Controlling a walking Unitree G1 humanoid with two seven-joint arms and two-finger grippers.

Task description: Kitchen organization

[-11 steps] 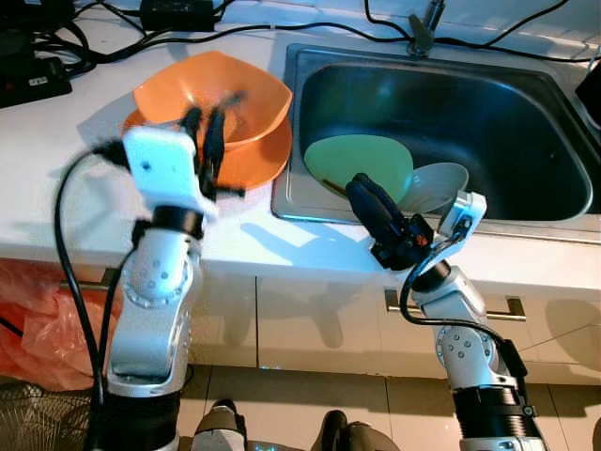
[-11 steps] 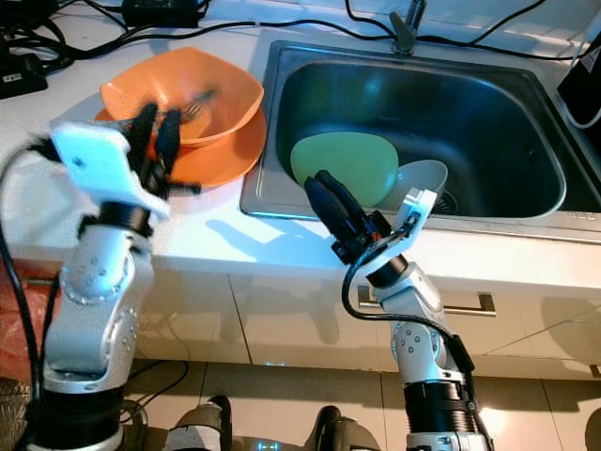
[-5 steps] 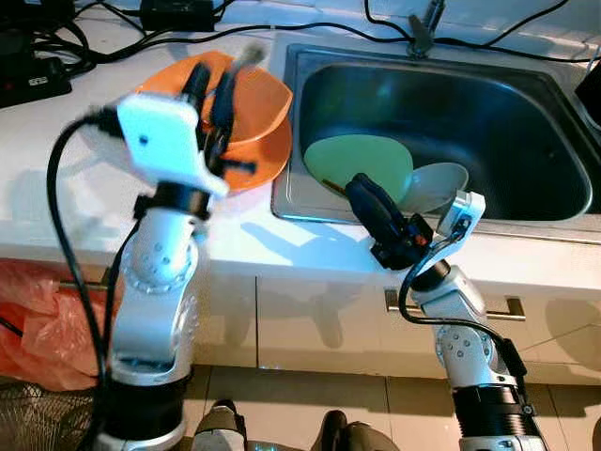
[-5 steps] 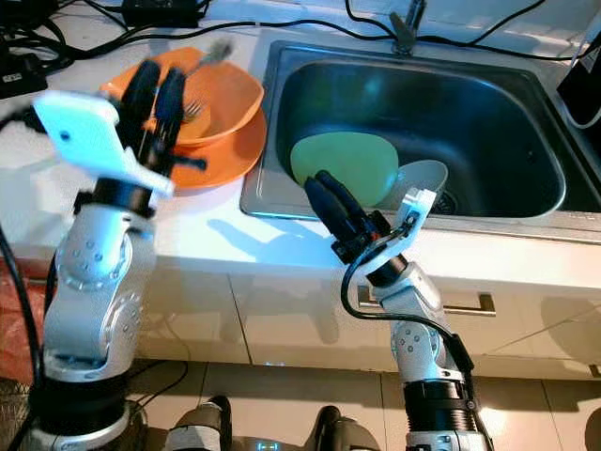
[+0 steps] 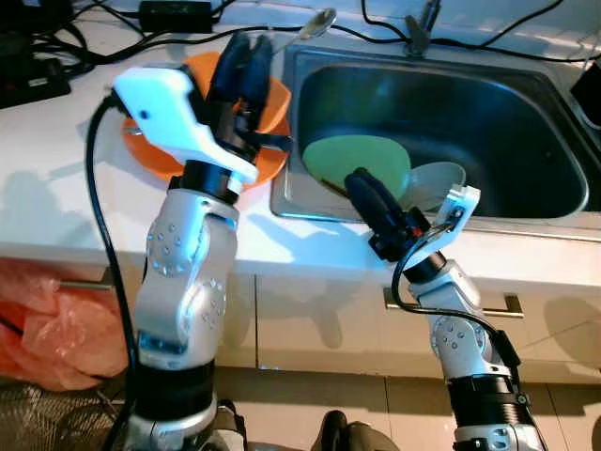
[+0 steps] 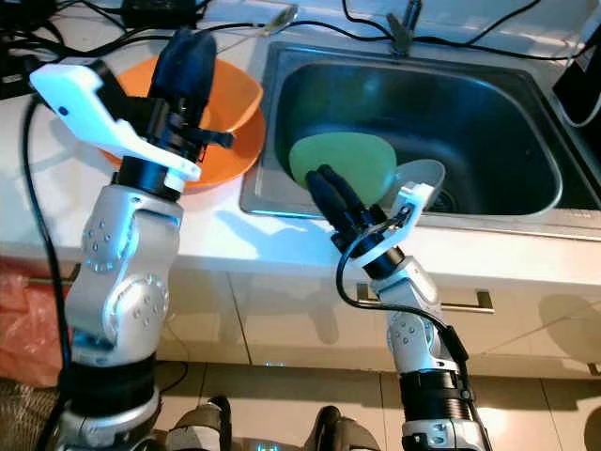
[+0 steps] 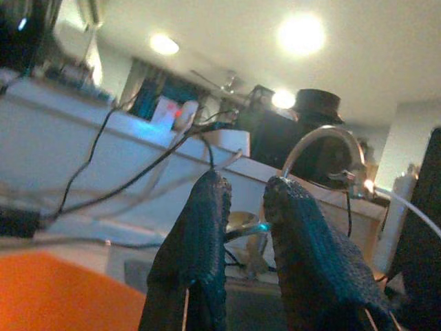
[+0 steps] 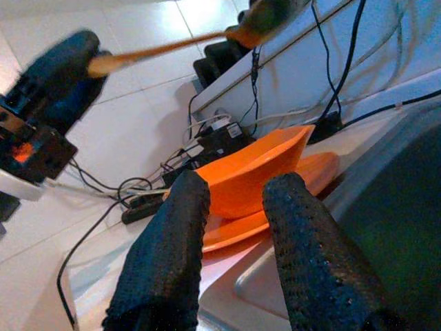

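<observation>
White countertop, steel sink, pale cabinet fronts, tiled floor, possibly recessed ceiling lights.

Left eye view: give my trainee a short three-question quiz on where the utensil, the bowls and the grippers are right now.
1. True or false: the left gripper holds a spoon above the counter.
2. What lies in the sink? A) green plate and pale bowl; B) orange bowl; C) nothing.
3. Fill in: the orange bowl sits on an orange ____.

Key: 1 true. 2 A. 3 plate. The right gripper hovers open at the sink's front edge.
</observation>
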